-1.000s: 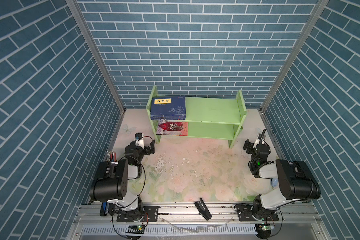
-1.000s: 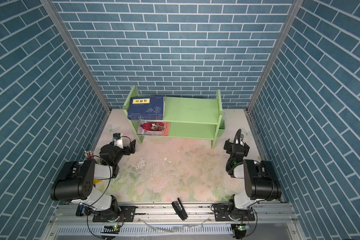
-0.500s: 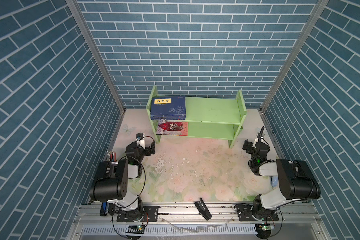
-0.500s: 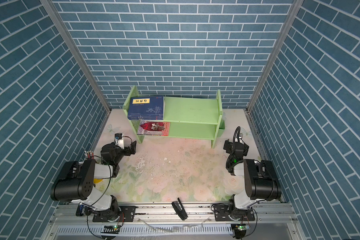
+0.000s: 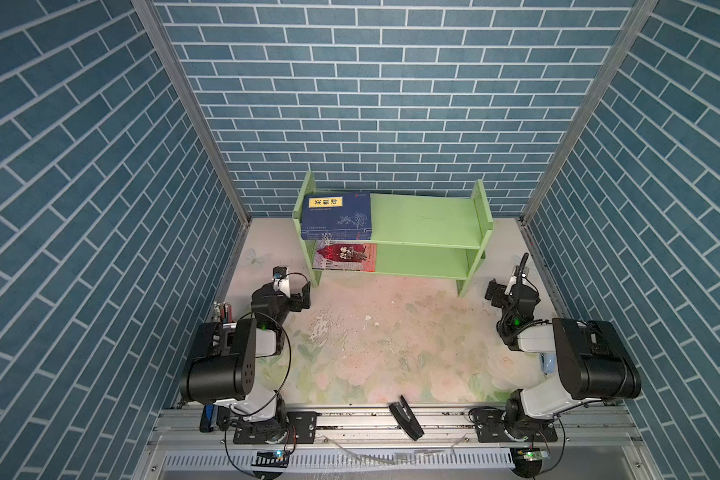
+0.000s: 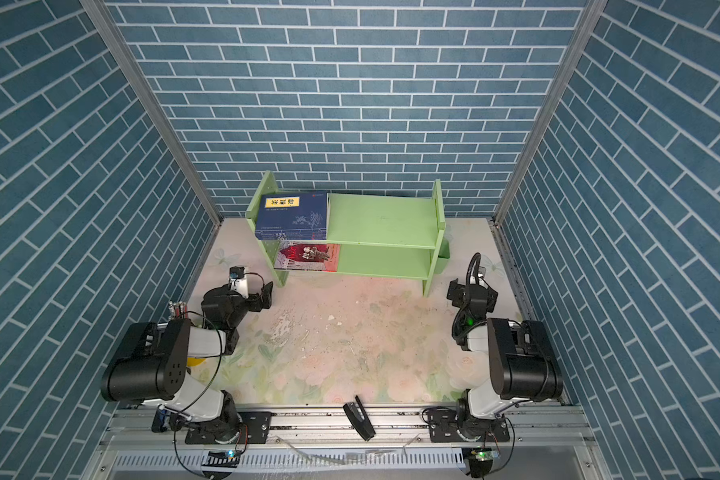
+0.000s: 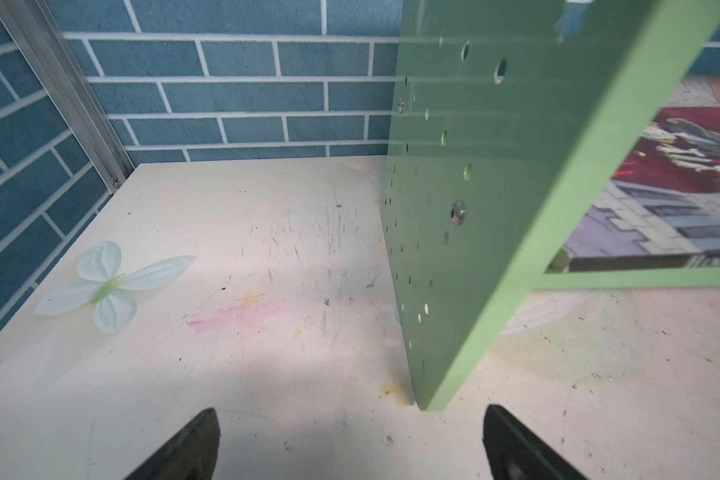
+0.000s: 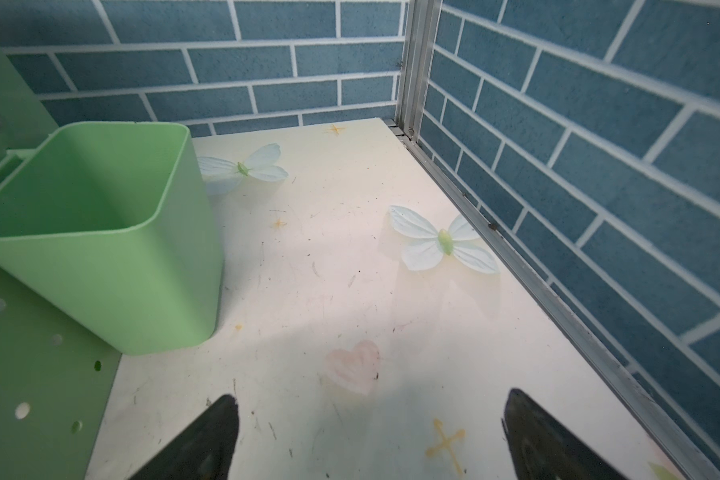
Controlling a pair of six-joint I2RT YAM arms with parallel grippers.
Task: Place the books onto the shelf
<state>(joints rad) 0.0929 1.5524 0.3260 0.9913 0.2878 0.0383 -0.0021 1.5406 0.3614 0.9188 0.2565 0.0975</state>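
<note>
Shelf (image 5: 425, 220) at rear of surface (image 5: 371, 332); dark blue books (image 5: 336, 214) stacked flat at its upper tier's left end; red-covered book (image 5: 346, 257) beneath, on lower tier; left claw (image 7: 350, 432) and right claw (image 8: 371, 424) both apart, empty.

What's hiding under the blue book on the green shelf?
Beneath the blue book, more book edges peek out; how many is unclear. Below that board of the shelf lies a red castle book, its back part covered.
</note>
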